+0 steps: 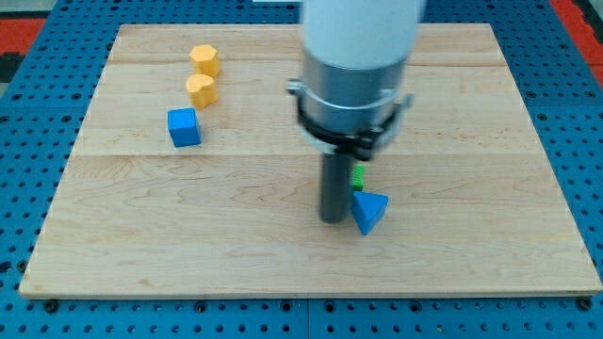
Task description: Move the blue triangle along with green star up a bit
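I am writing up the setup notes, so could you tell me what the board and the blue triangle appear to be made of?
The board looks like pale unvarnished or lightly sealed wood: grain streaks and plank seams show. The blue triangle, just right of my tip, looks like painted wood or moulded plastic; its even matte colour leaves this open.

Two yellow (203, 60) (201, 90), two blue (184, 127) (368, 210), seemingly one green (358, 175)

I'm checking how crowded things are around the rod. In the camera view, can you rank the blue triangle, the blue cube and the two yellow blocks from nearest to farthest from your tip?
From my tip:
1. Blue triangle, just to its right.
2. Blue cube, up and left.
3. Lower yellow block, above the cube.
4. Upper yellow block, nearest the view's top.
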